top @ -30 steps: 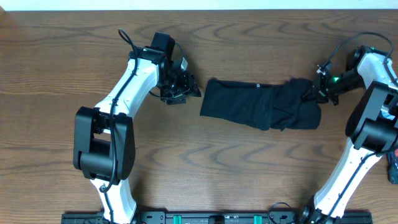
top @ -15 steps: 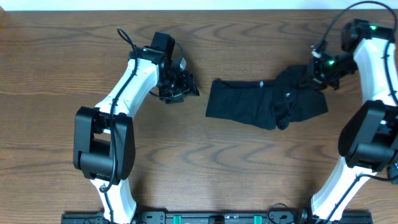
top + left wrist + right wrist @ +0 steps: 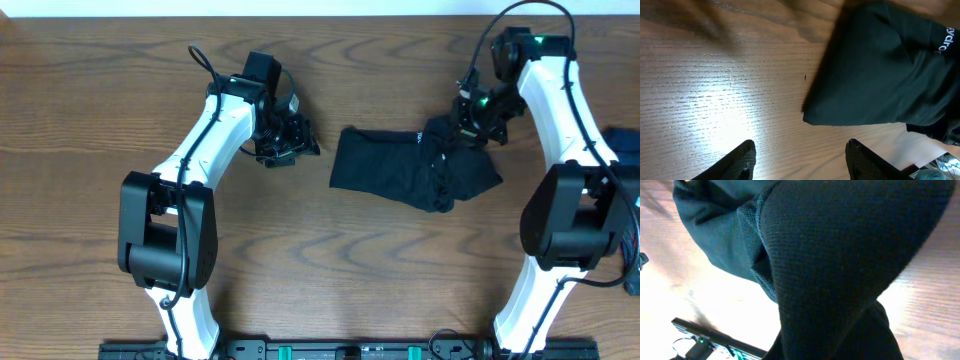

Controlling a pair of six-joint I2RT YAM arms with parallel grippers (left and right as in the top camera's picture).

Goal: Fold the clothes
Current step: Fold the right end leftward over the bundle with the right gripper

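overhead: the black top [image 3: 400,170] lies as a partly folded band on the table [image 3: 100,80], right of centre. its right end is gathered up to the right gripper [image 3: 480,112], which stands over that end. the left gripper [image 3: 297,140] hovers near the garment's left edge, apart from it. left wrist: the left gripper [image 3: 800,147] has its fingers [image 3: 742,160] spread wide over bare wood and holds nothing. the garment's flat left edge lies just ahead, with white logo lettering [image 3: 946,40] at the frame's right. right wrist: a raised fold of the black top [image 3: 850,265] hangs close before the lens, with the table visible beneath. the fingers are hidden by cloth, yet the lifted fabric indicates jaws pinched on it. the step in hand is judged to be carrying the right end across for a further fold. the next move calls for laying this end leftward over the flat part, edges aligned, then releasing. the left gripper may need to pin the left edge against sliding.
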